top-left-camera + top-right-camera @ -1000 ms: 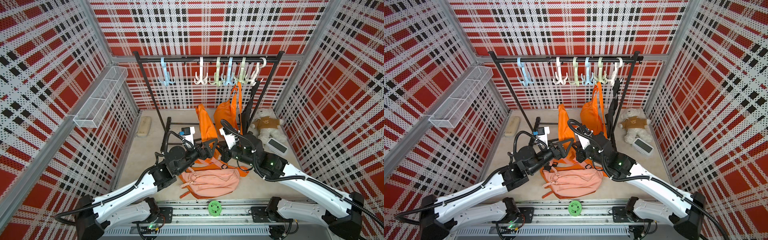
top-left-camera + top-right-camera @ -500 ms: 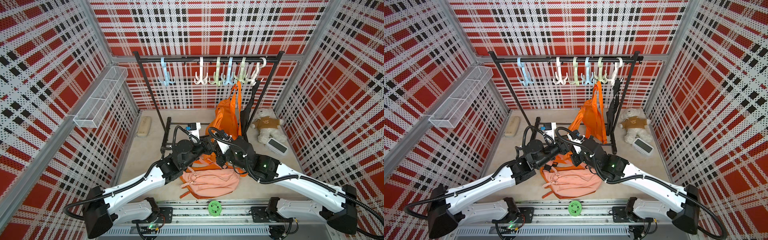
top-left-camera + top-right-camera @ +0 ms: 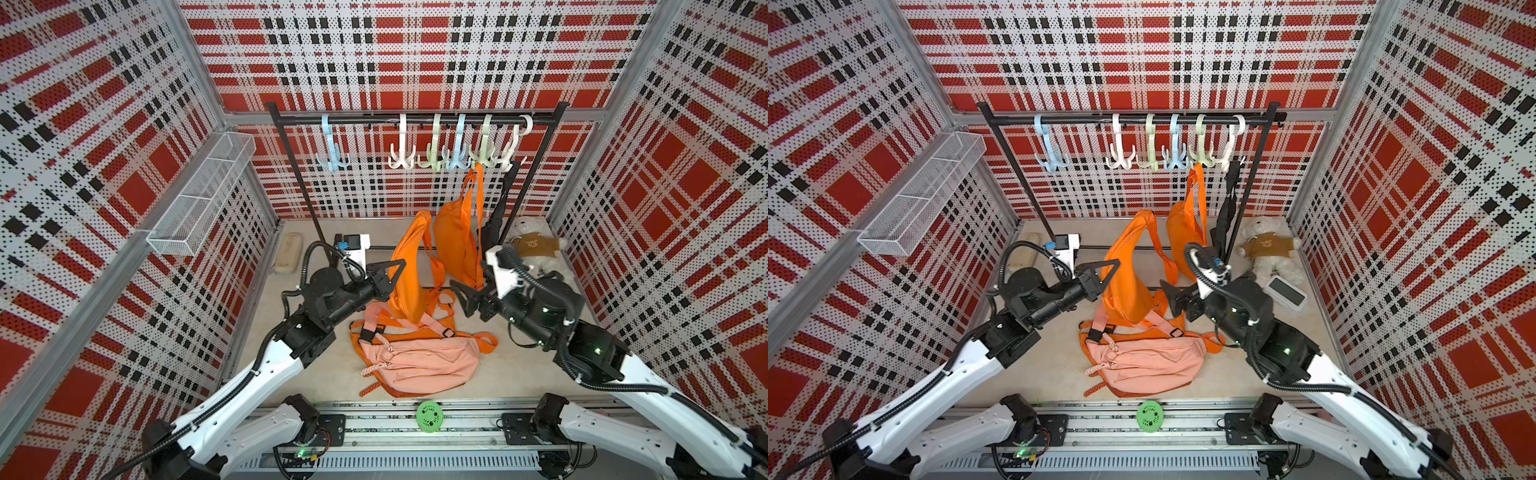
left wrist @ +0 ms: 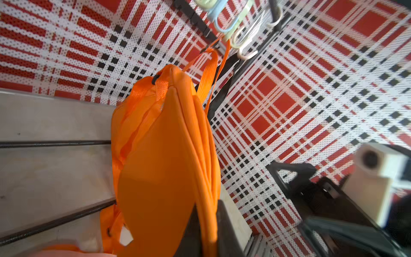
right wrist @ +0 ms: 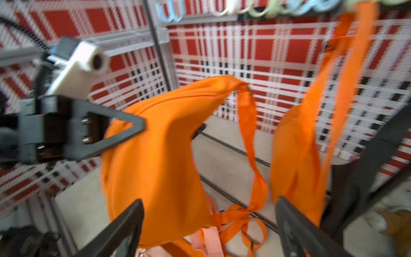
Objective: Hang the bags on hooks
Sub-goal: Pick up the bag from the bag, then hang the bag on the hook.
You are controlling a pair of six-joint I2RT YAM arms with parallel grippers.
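Here, the orange bag (image 3: 410,272) is held upright before the rack (image 3: 417,119), its edge pinched by the left gripper (image 4: 208,214); the contact is hidden in both top views. The right gripper (image 3: 462,297), spread wide, seems clear of it in a blurred wrist view.

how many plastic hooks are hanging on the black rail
6 on the black metal rail: pale blue plastic hook alone on the left, then white hook, green hook, second blue hook, second green hook, last white hook bunched rightward. None looks hidden.
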